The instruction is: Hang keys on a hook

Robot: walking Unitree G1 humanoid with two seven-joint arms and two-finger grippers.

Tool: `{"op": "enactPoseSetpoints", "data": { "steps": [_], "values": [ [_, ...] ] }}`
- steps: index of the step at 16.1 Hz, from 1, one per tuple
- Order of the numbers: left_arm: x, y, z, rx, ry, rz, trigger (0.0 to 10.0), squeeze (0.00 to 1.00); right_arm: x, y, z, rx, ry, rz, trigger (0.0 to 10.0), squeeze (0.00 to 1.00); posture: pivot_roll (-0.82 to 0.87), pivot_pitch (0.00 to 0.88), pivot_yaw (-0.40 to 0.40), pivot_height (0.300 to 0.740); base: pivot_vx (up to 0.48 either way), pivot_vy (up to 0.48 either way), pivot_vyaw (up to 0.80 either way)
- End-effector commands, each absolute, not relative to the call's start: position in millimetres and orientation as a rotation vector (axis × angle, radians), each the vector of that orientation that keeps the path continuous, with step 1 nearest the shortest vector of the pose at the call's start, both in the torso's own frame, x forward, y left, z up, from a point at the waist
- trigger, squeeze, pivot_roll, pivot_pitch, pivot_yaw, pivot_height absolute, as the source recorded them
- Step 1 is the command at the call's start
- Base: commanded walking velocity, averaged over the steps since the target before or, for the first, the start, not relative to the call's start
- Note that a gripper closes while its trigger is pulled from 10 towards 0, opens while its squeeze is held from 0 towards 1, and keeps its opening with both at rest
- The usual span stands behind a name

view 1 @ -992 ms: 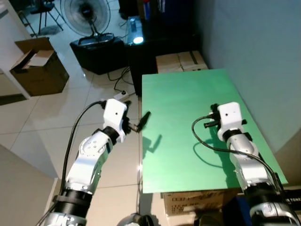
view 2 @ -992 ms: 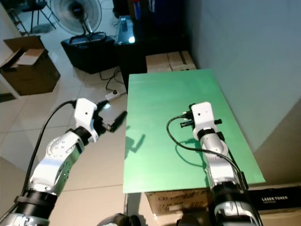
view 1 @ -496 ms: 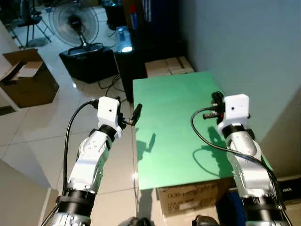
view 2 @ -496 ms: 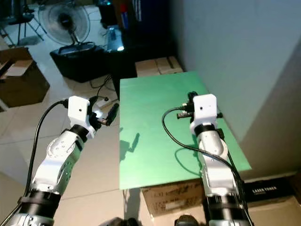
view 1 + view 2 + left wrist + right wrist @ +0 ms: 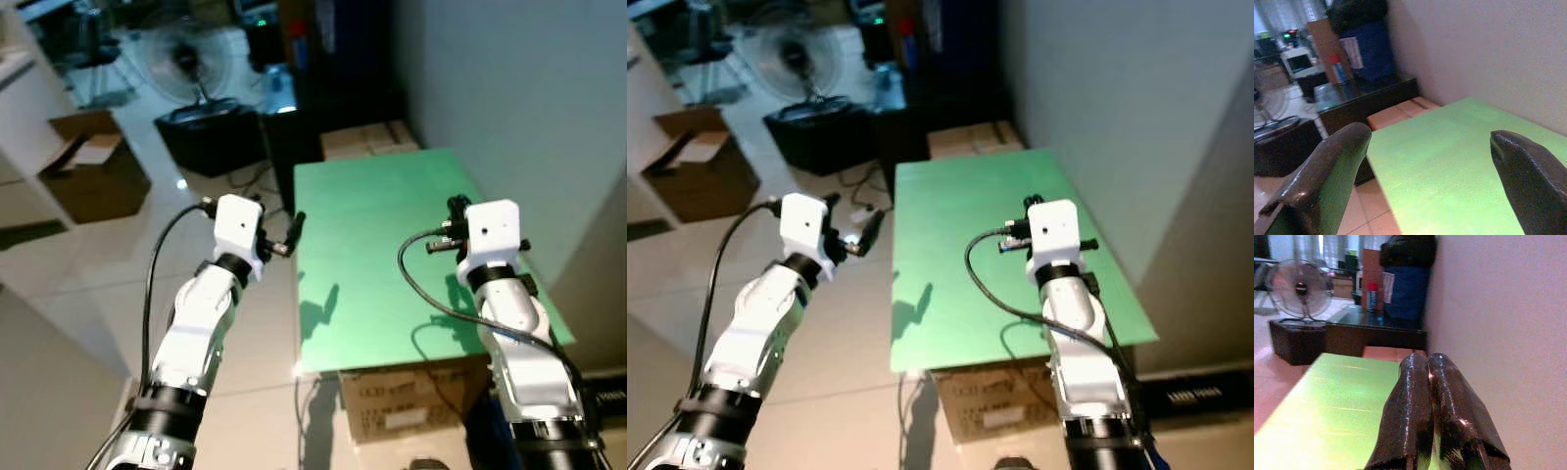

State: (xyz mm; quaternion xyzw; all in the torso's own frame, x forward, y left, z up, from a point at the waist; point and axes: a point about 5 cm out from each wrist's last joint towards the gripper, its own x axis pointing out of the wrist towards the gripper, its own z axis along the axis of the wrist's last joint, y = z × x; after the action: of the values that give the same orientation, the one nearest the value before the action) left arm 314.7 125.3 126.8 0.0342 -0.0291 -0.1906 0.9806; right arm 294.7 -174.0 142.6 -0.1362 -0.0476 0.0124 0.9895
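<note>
From my seat the whole head view has swung since a second ago: the green table [image 5: 392,255] now sits higher and narrower in frame, and more of the cardboard box [image 5: 411,406] under its near edge shows, so I read that as the camera moving, not the furniture. Against that shift, both arms have lifted. The right arm's white wrist block sat low over the table's 4 o'clock area a second ago; now it stands taller, near the table's 3 o'clock edge by the grey wall [image 5: 529,117]. The left arm has risen too, and its fingertip has gone from just over the table's edge to just off it.

The tiled floor [image 5: 88,264] spreads out at 9 o'clock, with an open brown carton [image 5: 93,176] and a standing fan [image 5: 186,64] on a black base at 11 o'clock, and two taped boxes [image 5: 367,139] at the table's far end.

The left gripper [image 5: 1430,181] hangs in the air at the table's 9 o'clock edge with its fingers spread wide; between them I see only green tabletop, and they hold and touch nothing. The right gripper [image 5: 1422,396] hovers above the table near the wall with its two fingers [image 5: 1408,411] pressed flat together, with nothing that I can see between them.

I cannot find the keys or a hook in any of my views.
</note>
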Motion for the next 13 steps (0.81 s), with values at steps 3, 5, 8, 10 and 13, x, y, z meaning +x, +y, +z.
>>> {"op": "enactPoseSetpoints", "data": {
  "steps": [3,5,8,10,13],
  "values": [
    [321.3,132.0,128.8,0.085,-0.052,-0.359,10.0,0.0,302.0,-169.7,150.8,-0.289,-0.106,0.035,10.0,0.0,-0.19,0.0,0.186,0.74,0.0,0.0,0.53],
    [321.2,131.3,128.8,0.091,-0.05,-0.361,10.0,0.0,304.2,-166.8,151.5,-0.31,-0.105,0.054,10.0,0.0,-0.19,0.0,0.185,0.74,0.0,0.0,0.8],
    [321.1,130.2,127.5,0.125,-0.046,-0.363,10.0,0.0,307.3,-157.6,153.8,-0.284,-0.111,0.111,10.0,0.0,-0.18,0.0,0.171,0.74,0.0,0.0,0.8],
    [318.6,130.8,128.1,0.141,-0.056,-0.365,10.0,0.0,305.3,-152.5,152.5,-0.28,-0.103,0.141,10.0,0.0,-0.17,0.0,0.156,0.74,0.0,0.0,0.8],
    [316.0,141.6,132.6,0.118,-0.091,-0.269,10.0,0.0,301.3,-141.6,151.8,-0.213,-0.11,0.18,10.0,0.0,-0.15,0.0,0.125,0.74,0.0,0.0,0.8]
  ]
}}
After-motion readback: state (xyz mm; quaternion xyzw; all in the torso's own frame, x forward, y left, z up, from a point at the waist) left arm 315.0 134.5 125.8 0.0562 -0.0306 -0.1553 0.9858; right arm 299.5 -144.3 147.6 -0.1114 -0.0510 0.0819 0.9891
